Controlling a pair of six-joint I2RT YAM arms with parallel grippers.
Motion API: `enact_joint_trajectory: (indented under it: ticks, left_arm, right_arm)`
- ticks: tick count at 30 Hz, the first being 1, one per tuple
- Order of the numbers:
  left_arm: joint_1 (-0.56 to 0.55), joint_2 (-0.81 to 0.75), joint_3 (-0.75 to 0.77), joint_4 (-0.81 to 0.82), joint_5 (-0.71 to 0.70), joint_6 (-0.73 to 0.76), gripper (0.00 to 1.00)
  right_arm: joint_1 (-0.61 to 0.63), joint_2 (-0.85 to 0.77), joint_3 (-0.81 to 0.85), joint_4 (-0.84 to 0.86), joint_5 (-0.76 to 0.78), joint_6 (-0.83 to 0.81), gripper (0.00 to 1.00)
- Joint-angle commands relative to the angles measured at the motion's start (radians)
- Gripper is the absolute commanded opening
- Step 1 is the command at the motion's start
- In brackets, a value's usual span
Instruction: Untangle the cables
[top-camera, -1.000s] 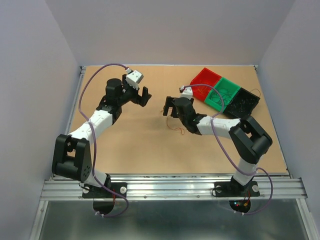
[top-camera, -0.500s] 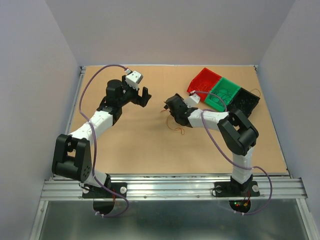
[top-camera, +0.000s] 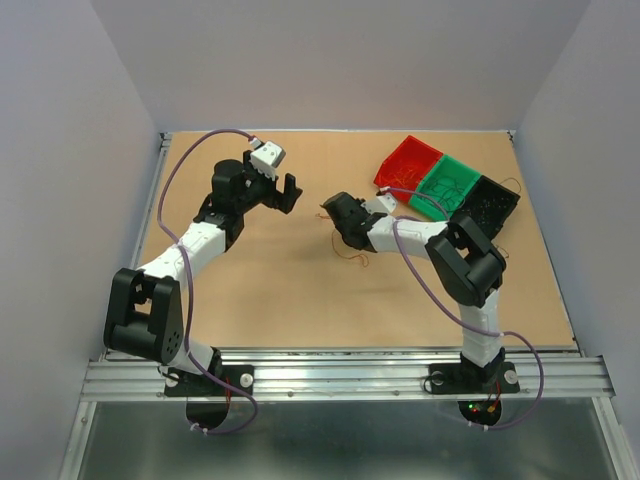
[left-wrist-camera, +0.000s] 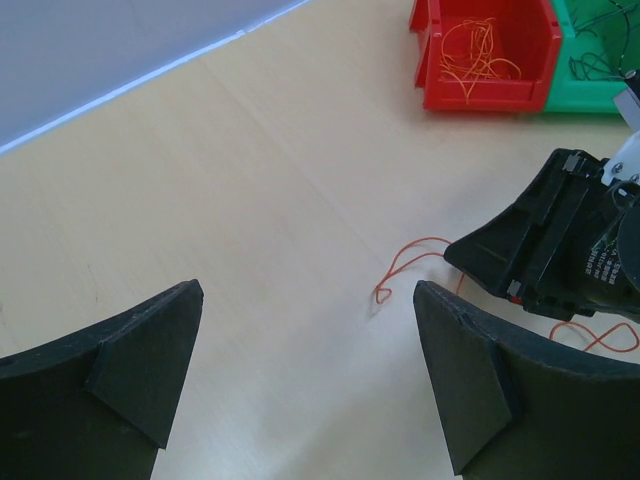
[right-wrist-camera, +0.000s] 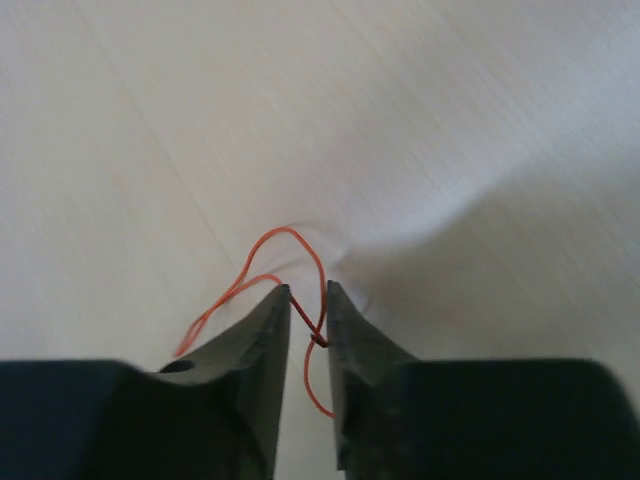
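Thin orange cables (top-camera: 352, 257) lie curled on the table beside my right gripper (top-camera: 328, 210). In the right wrist view my right gripper (right-wrist-camera: 308, 290) points down at the tabletop. Its jaws stand a narrow gap apart, with a loop of orange cable (right-wrist-camera: 287, 231) passing between them and touching the right finger (right-wrist-camera: 345, 330). My left gripper (top-camera: 285, 190) hovers wide open to the left. In the left wrist view the left gripper (left-wrist-camera: 308, 288) holds nothing, and the same orange cable (left-wrist-camera: 400, 262) lies ahead by the right gripper (left-wrist-camera: 540, 240).
A red bin (top-camera: 405, 165), a green bin (top-camera: 445, 185) and a black bin (top-camera: 487, 205) stand in a row at the back right. The red bin (left-wrist-camera: 480, 95) holds orange cables (left-wrist-camera: 470, 55). The green bin (left-wrist-camera: 590, 95) holds dark ones.
My right arm has stretched further left and down to the table, and its jaws have gone from wide open to a narrow gap around the orange cable. The left arm has not moved.
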Motion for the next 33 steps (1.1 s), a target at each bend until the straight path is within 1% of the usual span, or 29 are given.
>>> enact_joint_trajectory:
  ticks: [1, 2, 6, 10, 14, 16, 18, 19, 20, 21, 22, 23, 25, 26, 27, 28, 30, 33]
  left_arm:
    - [-0.002, -0.025, -0.009, 0.053, -0.002, 0.006, 0.99]
    - [-0.002, -0.024, -0.008, 0.051, 0.0, 0.007, 0.99]
    - [-0.004, -0.025, -0.011, 0.053, -0.002, 0.01, 0.99]
    - [-0.004, -0.035, -0.014, 0.054, 0.001, 0.015, 0.99]
    - [-0.002, -0.033, -0.015, 0.056, 0.003, 0.019, 0.99]
    - [-0.004, -0.029, -0.015, 0.054, 0.003, 0.021, 0.99]
    - [-0.002, -0.027, -0.018, 0.062, 0.004, 0.019, 0.99]
    - [-0.005, -0.019, -0.018, 0.062, 0.01, 0.018, 0.99]
    - [-0.005, -0.016, -0.018, 0.062, 0.01, 0.018, 0.99]
    - [-0.004, -0.013, -0.017, 0.063, 0.01, 0.019, 0.99]
    - [-0.005, -0.009, -0.017, 0.065, 0.012, 0.018, 0.99]
    - [-0.004, -0.007, -0.015, 0.063, 0.014, 0.019, 0.98]
    - [-0.004, -0.006, -0.017, 0.065, 0.02, 0.019, 0.98]
    - [-0.005, -0.007, -0.02, 0.065, 0.023, 0.019, 0.98]
    - [-0.005, -0.009, -0.02, 0.066, 0.027, 0.021, 0.98]
    - [-0.007, -0.01, -0.021, 0.066, 0.029, 0.021, 0.98]
    - [-0.008, -0.013, -0.024, 0.068, 0.029, 0.024, 0.98]
    - [-0.016, -0.018, -0.026, 0.068, 0.027, 0.03, 0.98]
  right_arm:
    - [0.007, 0.015, 0.055, -0.018, 0.052, 0.022, 0.15]
    - [0.007, 0.015, 0.056, -0.018, 0.057, 0.017, 0.01]
    - [0.007, -0.011, 0.059, -0.007, 0.104, -0.038, 0.01]
    - [0.004, -0.118, 0.038, -0.002, 0.217, -0.11, 0.01]
    - [-0.028, -0.214, 0.038, 0.007, 0.27, -0.18, 0.01]
    - [-0.048, -0.241, 0.044, 0.015, 0.278, -0.205, 0.01]
    - [-0.088, -0.251, 0.085, 0.019, 0.247, -0.245, 0.01]
    - [-0.125, -0.248, 0.102, 0.022, 0.198, -0.281, 0.0]
    - [-0.125, -0.244, 0.123, 0.024, 0.16, -0.303, 0.0]
    - [-0.168, -0.23, 0.143, 0.039, 0.12, -0.324, 0.0]
    - [-0.188, -0.222, 0.177, 0.061, 0.077, -0.387, 0.01]
    - [-0.229, -0.215, 0.191, 0.091, -0.031, -0.43, 0.01]
    - [-0.277, -0.189, 0.208, 0.217, -0.165, -0.524, 0.01]
    - [-0.33, -0.181, 0.2, 0.27, -0.328, -0.544, 0.0]
    - [-0.358, -0.172, 0.182, 0.418, -0.426, -0.573, 0.0]
    - [-0.387, -0.166, 0.136, 0.515, -0.613, -0.573, 0.0]
    - [-0.458, -0.152, 0.119, 0.701, -0.736, -0.553, 0.0]
    - [-0.51, -0.097, 0.212, 0.699, -0.827, -0.541, 0.0]
